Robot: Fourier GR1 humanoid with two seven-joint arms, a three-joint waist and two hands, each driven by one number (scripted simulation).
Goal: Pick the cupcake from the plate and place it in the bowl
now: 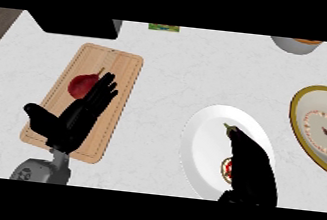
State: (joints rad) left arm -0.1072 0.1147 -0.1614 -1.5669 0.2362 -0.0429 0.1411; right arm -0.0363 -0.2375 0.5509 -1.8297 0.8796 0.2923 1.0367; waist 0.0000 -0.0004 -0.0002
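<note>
Kitchen: marble counter [200,70] w/ cutting board [118,77], plate [200,141] (white), bowl [304,104].

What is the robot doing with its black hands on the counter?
The robot's right hand is stretched out over the white plate, covering most of the cupcake there; it is not lifted yet. The bowl where it should go waits at the right. The left hand rests open on the wooden cutting board, fingers beside a red pear.
</note>
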